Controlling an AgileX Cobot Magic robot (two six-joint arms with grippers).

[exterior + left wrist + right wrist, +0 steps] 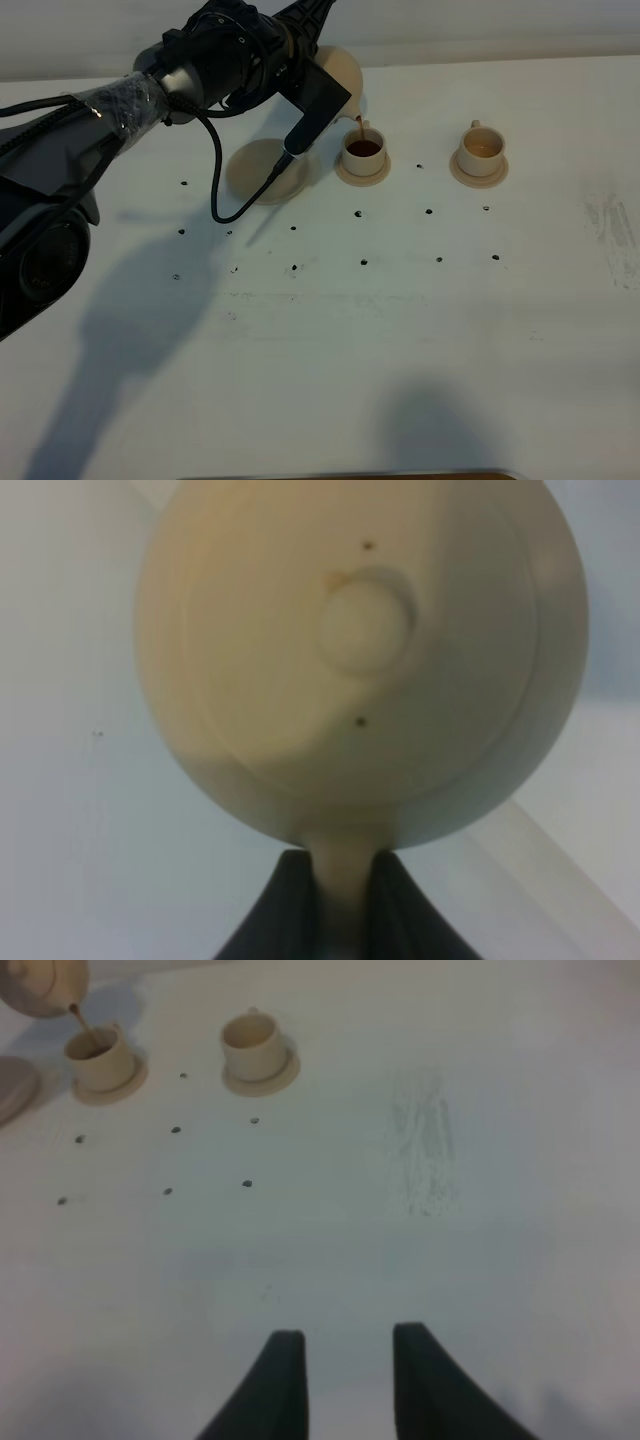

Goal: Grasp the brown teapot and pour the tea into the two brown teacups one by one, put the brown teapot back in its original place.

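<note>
The brown teapot (pixel 345 75) hangs in the air just beyond the wide saucer (pixel 262 172) that serves as its resting place. It is tipped spout-down, so a thin dark stream falls into the first teacup (pixel 364 148), which stands just beside that saucer and already shows dark tea. The second teacup (pixel 481 147), farther from the saucer on the same side, looks pale inside and, I judge, not yet filled. The left gripper (pixel 340 920) is clamped on the pot's loop handle (pixel 340 870), its 2 fingers pinching from either side. As clay ware carrying liquid, the pot is probably stiff, weighty for its size, smooth and breakable. The handle seems the sensible hold, with a slow wrist turn, since a steep tilt could shed the lid. The right gripper (pixel 345 1380) hovers over bare table (pixel 400 330) well away from the saucer, its fingers parted with nothing between them. Only the left wrist view shows the pinched handle and the lid knob (pixel 365 630) seated, but it shows no cups. The high view shows the stream and the tea level, though the arm hides the grip. The right wrist view takes in both cups and the pour from afar.
</note>
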